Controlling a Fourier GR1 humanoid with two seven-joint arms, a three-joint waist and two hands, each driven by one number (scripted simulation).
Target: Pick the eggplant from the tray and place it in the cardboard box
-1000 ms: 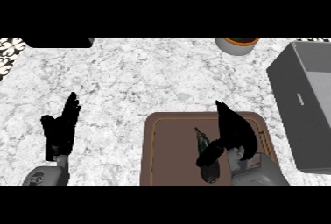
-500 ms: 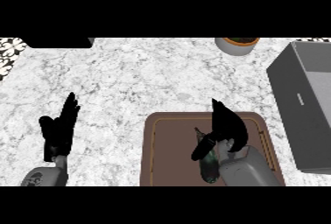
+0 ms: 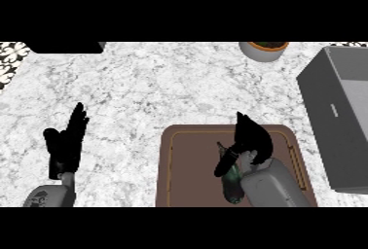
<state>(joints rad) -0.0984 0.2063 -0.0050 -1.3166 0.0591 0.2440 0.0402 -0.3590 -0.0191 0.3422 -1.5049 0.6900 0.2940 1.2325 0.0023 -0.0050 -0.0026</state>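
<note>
The eggplant (image 3: 233, 184), dark purple with a green end, lies on the brown tray (image 3: 191, 165) near the view's lower edge. My right hand (image 3: 253, 139) hovers over the eggplant's upper end with its fingers straight and pointing away from me. Its thumb reaches down to the left beside the eggplant, and the grey forearm covers the eggplant's right side. I cannot tell whether the hand touches it. The box (image 3: 343, 116) is grey and open-topped and stands at the right edge, apart from the tray. My left hand (image 3: 64, 143) rests open at the lower left with its fingers up.
A round pot (image 3: 264, 49) stands at the back, right of centre. A dark flat object (image 3: 64, 47) lies at the back left. A patterned strip (image 3: 10, 61) runs along the far left edge. White marble counter (image 3: 158, 87) stretches between tray and back.
My right hand has shifted left and a little forward over the tray, bringing its thumb down beside the eggplant. The left hand and the eggplant have stayed still.
</note>
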